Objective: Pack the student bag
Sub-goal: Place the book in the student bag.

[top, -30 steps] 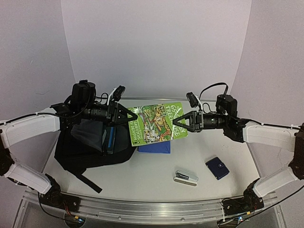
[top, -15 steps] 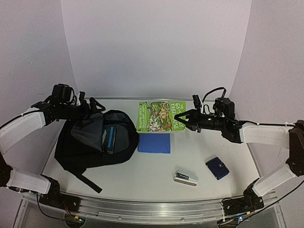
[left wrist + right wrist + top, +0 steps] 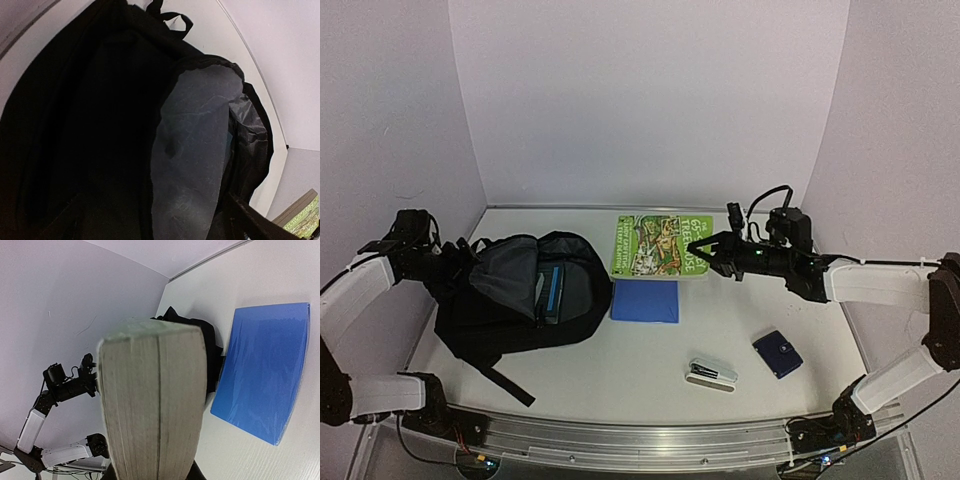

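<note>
The right gripper (image 3: 700, 253) pinched the green book (image 3: 655, 245) by one edge while the left gripper (image 3: 450, 265), its jaws wide open, sat by the student bag (image 3: 520, 315) slumped on the table's (image 3: 650, 350) left, so the book might snag the bag's slack mouth.

Black backpack (image 3: 490, 330) (grey lining (image 3: 195, 150)), green illustrated book (image 3: 655, 245), blue folder (image 3: 645, 300)

White bench (image 3: 640, 352) carrying, left to right: open black student bag (image 3: 485, 330), flat blue book (image 3: 645, 300), stapler (image 3: 712, 375), small navy case (image 3: 778, 354).
</note>
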Tool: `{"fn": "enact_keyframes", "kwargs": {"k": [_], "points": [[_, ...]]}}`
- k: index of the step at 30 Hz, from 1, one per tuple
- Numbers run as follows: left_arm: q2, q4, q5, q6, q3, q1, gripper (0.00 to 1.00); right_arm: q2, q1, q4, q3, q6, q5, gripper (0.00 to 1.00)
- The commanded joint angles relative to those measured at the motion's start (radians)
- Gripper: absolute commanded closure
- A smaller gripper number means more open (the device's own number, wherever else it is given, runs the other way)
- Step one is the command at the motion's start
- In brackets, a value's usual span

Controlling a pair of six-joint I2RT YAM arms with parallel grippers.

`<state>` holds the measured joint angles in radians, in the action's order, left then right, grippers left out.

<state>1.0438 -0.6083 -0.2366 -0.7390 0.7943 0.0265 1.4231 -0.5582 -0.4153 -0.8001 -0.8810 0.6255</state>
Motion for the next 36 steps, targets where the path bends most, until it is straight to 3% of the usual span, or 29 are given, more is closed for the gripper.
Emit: {"fn": "enact_keyframes", "kwargs": {"k": [1, 3, 7, 9, 10, 16, 23, 36], "points": [[0.026, 0.114, -0.112, -0.015, -0.047, 0.004, 0.18, -0.010, -0.014, -0.099, -0.028, 0.003, 0.002, 1.00], [0.059, 0.154, -0.169, 0.000, -0.047, 0.004, 0.34, -0.006, -0.016, -0.098, -0.030, 0.003, 0.005, 1.00], [0.059, 0.217, -0.273, 0.022, -0.054, 0.003, 0.79, -0.002, -0.028, -0.098, -0.041, -0.016, 0.001, 1.00], [0.026, 0.226, -0.302, 0.037, -0.049, 0.003, 0.95, 0.005, -0.042, -0.099, -0.054, -0.034, -0.009, 1.00], [0.004, 0.225, -0.307, 0.045, -0.045, 0.003, 0.99, 0.010, -0.051, -0.103, -0.063, -0.041, -0.016, 1.00], [-0.155, 0.226, -0.350, 0.086, -0.002, 0.003, 1.00, 0.102, -0.130, -0.206, -0.152, -0.112, -0.068, 1.00], [-0.196, 0.210, -0.484, 0.120, 0.043, 0.003, 1.00, 0.302, -0.231, -0.393, -0.270, -0.265, -0.195, 1.00], [-0.237, 0.271, -0.642, 0.122, 0.032, 0.003, 1.00, 0.678, -0.359, -0.407, -0.577, -0.435, -0.236, 1.00]]}}
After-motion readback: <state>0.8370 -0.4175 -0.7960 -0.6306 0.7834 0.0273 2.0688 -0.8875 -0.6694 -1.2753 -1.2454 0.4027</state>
